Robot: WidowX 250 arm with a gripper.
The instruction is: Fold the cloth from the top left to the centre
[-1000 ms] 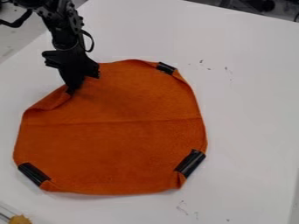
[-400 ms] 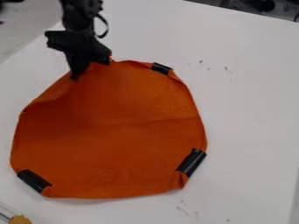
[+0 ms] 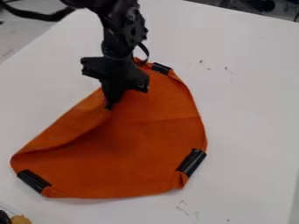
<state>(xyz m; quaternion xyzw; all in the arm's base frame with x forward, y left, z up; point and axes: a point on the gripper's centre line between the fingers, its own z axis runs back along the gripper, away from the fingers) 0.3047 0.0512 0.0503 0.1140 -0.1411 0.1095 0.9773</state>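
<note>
Pinching the orange cloth [image 3: 146, 144] by its lifted upper-left edge, the black fingers [image 3: 111, 95] are clamped on it.

- A white table [image 3: 251, 100] spreads across the view, its far edge slanting at the top right.
- Small dark marks [image 3: 227, 69] dot its surface.
- A grey surface [image 3: 23, 33] lies beyond its upper-left edge.
- Dark, indistinct shapes [image 3: 261, 5] sit past the far edge.

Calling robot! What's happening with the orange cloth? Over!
Gripper: holding orange cloth by its upper-left edge. Top left lifted, partly folded inward. Black strips at three corners, seemingly harmless.
</note>
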